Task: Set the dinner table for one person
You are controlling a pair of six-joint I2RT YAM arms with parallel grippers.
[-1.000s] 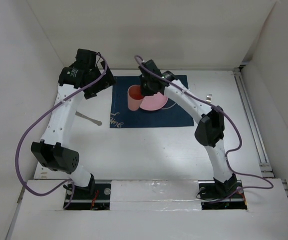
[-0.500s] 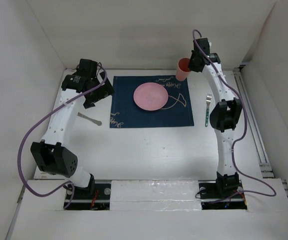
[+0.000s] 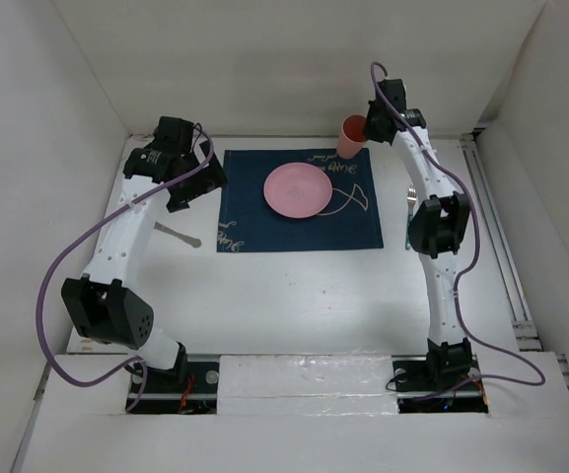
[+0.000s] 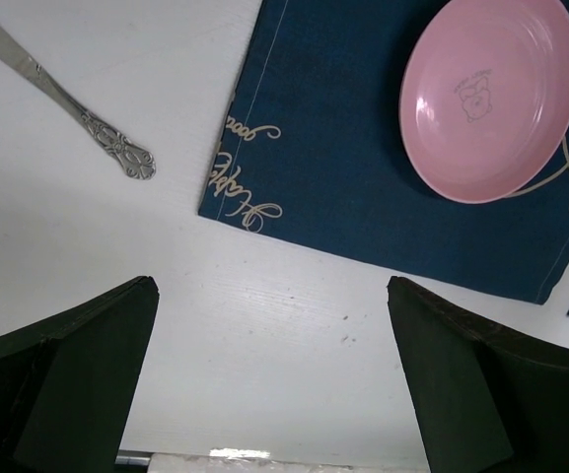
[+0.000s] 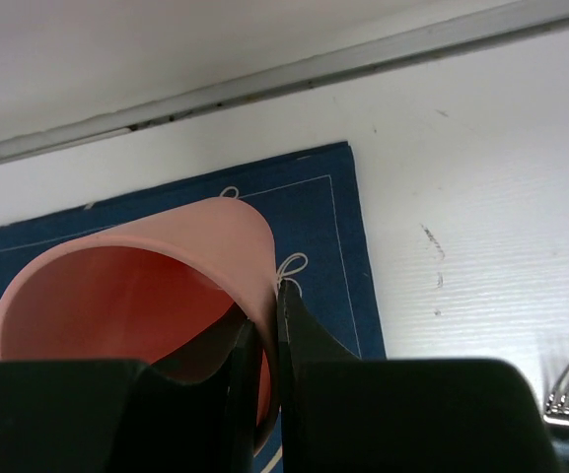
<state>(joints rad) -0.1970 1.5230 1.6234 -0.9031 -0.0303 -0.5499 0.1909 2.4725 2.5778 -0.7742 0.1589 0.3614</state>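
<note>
White worktop (image 3: 294,296) bears navy cloth placemat (image 3: 245,212) with round pink plate (image 3: 299,190); right claw (image 5: 269,335) pinches the rim of pink plastic cup (image 5: 136,286), not yet released; left claw (image 4: 272,296) spread, empty.

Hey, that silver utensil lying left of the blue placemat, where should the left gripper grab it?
The silver utensil lies flat on the dinner table, so I'd come straight down with the left gripper, fingers straddling the slim shaft just above its ornate end.

Navy placemat (image 3: 254,212) with white line drawing, pink plate (image 3: 298,190) lying on it near the middle, pink cup (image 3: 351,135) at its far right corner, fork (image 5: 567,386) beyond its right edge, ornate silver utensil handle (image 4: 87,123) off its left edge.
</note>
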